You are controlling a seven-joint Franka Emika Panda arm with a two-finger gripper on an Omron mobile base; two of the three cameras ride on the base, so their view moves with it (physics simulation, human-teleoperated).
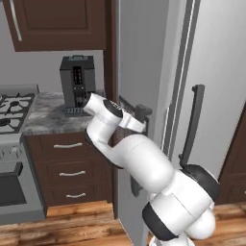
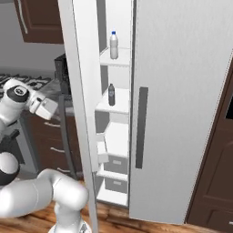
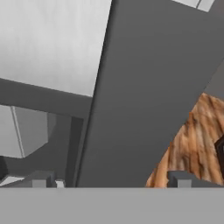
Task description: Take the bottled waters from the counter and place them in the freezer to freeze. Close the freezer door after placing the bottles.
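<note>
Freezer stage, late. Both bottled waters stand on freezer [image 2: 116,136] shelves: the milky bottle [image 2: 113,45] at 12 o'clock, the dark bottle [image 2: 111,94] below it. The freezer door [image 2: 77,91] is ajar; fingers [image 2: 45,108] spread, empty, against its outer face. Remaining: closing.

Glossy white rounded arm [image 1: 144,163], dark joint rings, seemingly cable-free.
</note>
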